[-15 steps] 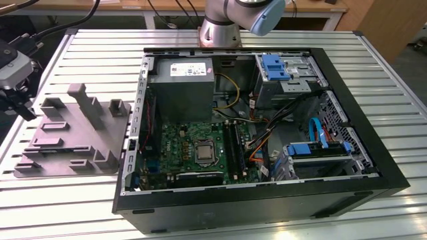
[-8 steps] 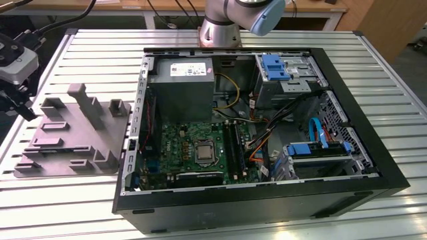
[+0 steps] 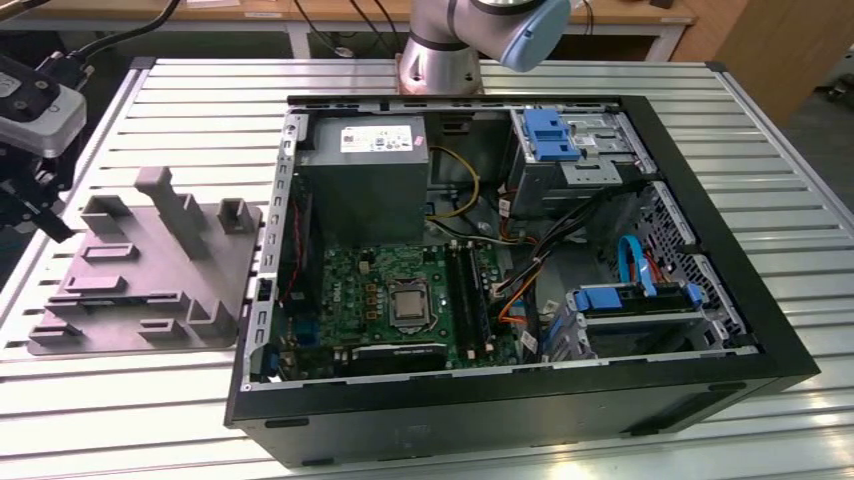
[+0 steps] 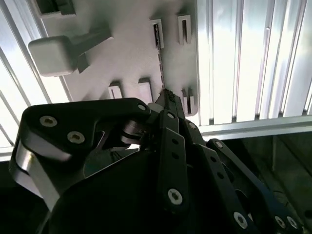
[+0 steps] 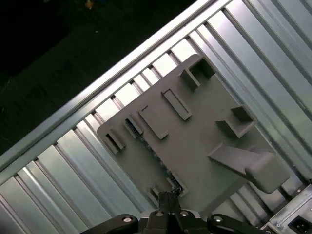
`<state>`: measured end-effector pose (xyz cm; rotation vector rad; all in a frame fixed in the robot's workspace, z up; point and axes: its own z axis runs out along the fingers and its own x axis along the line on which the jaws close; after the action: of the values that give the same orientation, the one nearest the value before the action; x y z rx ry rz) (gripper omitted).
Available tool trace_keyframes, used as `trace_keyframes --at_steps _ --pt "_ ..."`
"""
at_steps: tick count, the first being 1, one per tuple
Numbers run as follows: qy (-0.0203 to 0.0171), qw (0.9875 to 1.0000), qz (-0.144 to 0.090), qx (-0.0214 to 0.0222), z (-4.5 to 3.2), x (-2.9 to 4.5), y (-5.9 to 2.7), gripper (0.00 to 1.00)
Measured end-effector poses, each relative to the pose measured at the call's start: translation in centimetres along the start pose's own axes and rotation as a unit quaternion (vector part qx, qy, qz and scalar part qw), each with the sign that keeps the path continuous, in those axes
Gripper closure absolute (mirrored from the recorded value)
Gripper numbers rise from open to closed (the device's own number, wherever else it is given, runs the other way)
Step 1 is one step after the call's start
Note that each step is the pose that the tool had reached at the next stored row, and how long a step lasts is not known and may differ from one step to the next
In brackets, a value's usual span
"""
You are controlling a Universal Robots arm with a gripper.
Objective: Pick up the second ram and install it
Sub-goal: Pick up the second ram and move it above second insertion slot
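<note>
1. Exterior view: an open computer case (image 3: 534,415) lies on the slatted metal worktop (image 3: 134,400) with its motherboard (image 3: 347,285) exposed. A grey holder (image 3: 147,270) sits on the worktop just beside the case, on the exterior view's left. The hand (image 3: 47,220) hangs at the far edge of that side, above the holder's outer end and well apart from the case.
2. Second wrist view: the hand (image 4: 168,97) is clenched, fingertips together, with nothing visibly caught between them. Past its tips stands the holder (image 4: 126,48), where a thin dark strip on edge looks like the ram (image 4: 158,58).
3. First wrist view: the hand (image 5: 165,200) points at one end of the ram (image 5: 156,156), which sits in a row of slots on the holder (image 5: 195,141).
</note>
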<state>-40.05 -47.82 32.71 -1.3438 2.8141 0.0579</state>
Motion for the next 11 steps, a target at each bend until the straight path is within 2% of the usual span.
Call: trace_keyframes --at_steps 3,6,11 --pt "0.0007 0.9996 -0.028 -0.0010 0.05 0.00 0.00 0.90" --pt "0.0013 0.9985 -0.054 -0.0020 0.09 0.00 0.00 0.90" --pt "0.0024 0.9950 -0.100 -0.0036 0.16 0.01 0.00 0.90"
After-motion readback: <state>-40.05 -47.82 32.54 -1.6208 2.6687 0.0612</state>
